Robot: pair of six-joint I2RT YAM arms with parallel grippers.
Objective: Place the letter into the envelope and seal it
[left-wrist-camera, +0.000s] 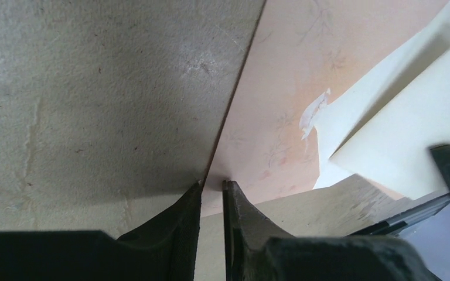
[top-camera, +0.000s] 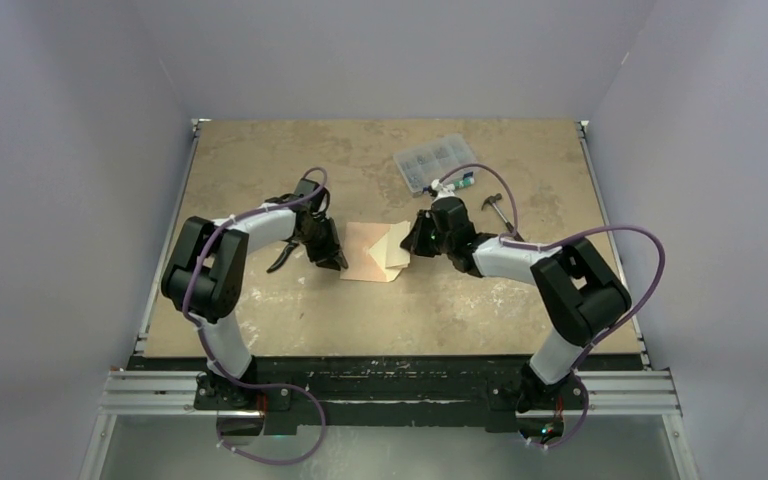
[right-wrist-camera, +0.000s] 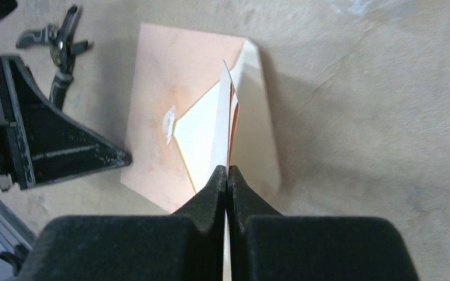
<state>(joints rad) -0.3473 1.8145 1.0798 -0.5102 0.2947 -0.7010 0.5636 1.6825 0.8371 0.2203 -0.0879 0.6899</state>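
The step in hand looks like the sealing. The small salmon-tan paper envelope (top-camera: 365,252) lies flat in the middle of the beige tabletop (top-camera: 440,300), between the two arms.

The right fingers (right-wrist-camera: 208,199) are pressed together on a thin raised sheet, cream on one face and salmon on the other. I take it for the envelope's pointed cream-lined flap (right-wrist-camera: 202,137). The left fingers (left-wrist-camera: 243,216) are nearly together at the envelope's far-side edge, which runs into the slit between them. I cannot tell whether they pinch it or only pin it down.

To do this well, the left side should hold the body steady while the right carries the flap over in a low arc. The tip should land at the small white patch (right-wrist-camera: 169,124) on the salmon face. The paper should not be pulled tight, since that would drag or crease the body, and the fold needs pressing flat before letting go.

By count there is one envelope with one flap. The letter does not show as a separate sheet, so it may be in the pocket, and I cannot tell. There is also one clear plastic compartment box (top-camera: 437,160), one pair of dark-handled pliers (top-camera: 282,258) and one small hand tool (top-camera: 495,203).
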